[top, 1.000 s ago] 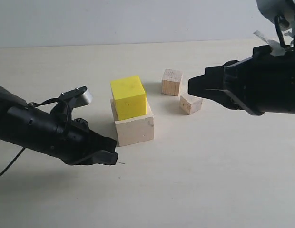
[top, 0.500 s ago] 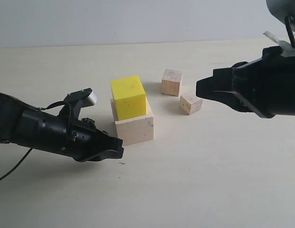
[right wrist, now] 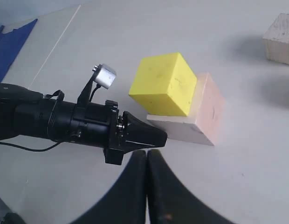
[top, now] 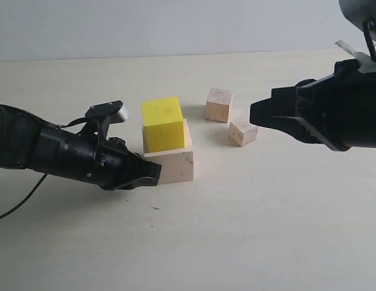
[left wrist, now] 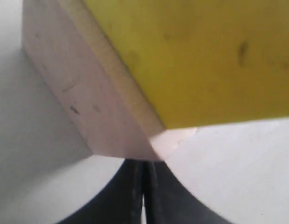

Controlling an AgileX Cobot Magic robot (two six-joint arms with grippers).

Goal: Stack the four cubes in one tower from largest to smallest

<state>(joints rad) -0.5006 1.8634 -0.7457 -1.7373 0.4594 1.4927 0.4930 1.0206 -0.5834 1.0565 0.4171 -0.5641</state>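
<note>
Cube on cube right at the tips of the left gripper (top: 153, 175): yellow cube (top: 162, 124) resting on pale whitish cube (top: 176, 167), set toward its far side and twisted a little off its edges. Left gripper clenched, holding nothing, tips pressed to the pale whitish cube's near lower corner. Plain in the left wrist view, with jaws together directly under that corner.

Right gripper (top: 256, 115) likewise clamped tight and empty, hovering above the table (top: 236, 230). Near its tips, lower down on the table, smaller tan cube (top: 243, 131); a little beyond that, larger tan cube (top: 219, 104). Both loose, apart from each other and well clear of the stacked pair, lying between the right gripper and that pair.

Against a second ago — left gripper advanced from clear of the pale whitish cube to touching it; right gripper drawn back slightly from the cubes; pale whitish cube seemingly turned a touch, yellow cube riding along.
</note>
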